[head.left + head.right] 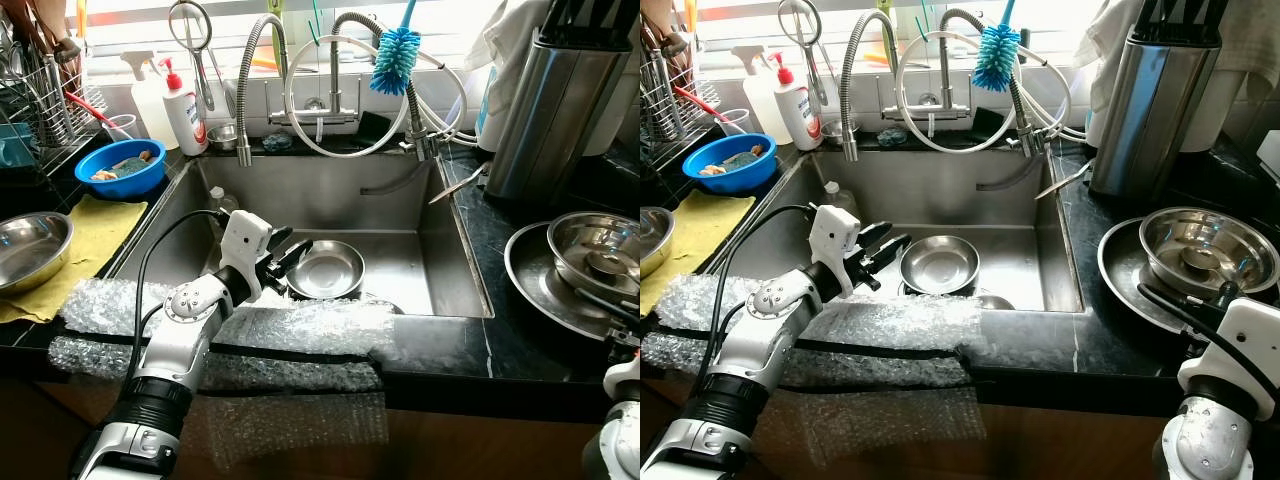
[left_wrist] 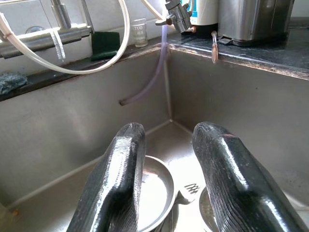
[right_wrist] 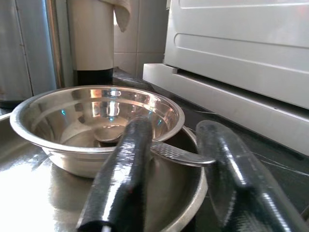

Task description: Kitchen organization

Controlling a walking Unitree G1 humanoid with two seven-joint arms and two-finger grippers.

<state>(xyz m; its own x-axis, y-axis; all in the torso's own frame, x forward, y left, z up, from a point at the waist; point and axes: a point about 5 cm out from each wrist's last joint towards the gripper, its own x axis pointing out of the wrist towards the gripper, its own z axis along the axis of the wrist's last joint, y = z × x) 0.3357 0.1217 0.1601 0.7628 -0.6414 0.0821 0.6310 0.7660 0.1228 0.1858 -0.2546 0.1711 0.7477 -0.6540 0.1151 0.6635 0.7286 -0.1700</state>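
While there was a small glass point(image 2: 138, 32) on the back ledge with some print on it, the lettering was too blurry to read, and same deal with the label on the red-pump soap bottle point(image 1: 185, 110).

The left gripper point(image 1: 283, 262) hung over the steel sink point(image 1: 450, 270), fingers spread apart and holding nothing, pointed toward a steel bowl point(image 1: 324, 268) sitting on the sink floor. From the left wrist view a fork point(image 2: 187, 191) lay just beside that bowl.

The right gripper point(image 3: 174, 169) was over on the right counter, fingers parted with a flat metal utensil handle point(image 3: 179, 154) running between them; couldn't tell if it was actually touching them. That handle came out of a steel bowl point(image 1: 1208, 248) stacked inside a wider steel dish point(image 1: 1118, 270).

Other containers: a blue bowl point(image 1: 118, 166) with a sponge and some scraps in it, an empty steel bowl point(image 1: 30, 250) on a yellow cloth point(image 1: 100, 232), and a blue bottle brush point(image 1: 395, 58) hanging off the tap hose.
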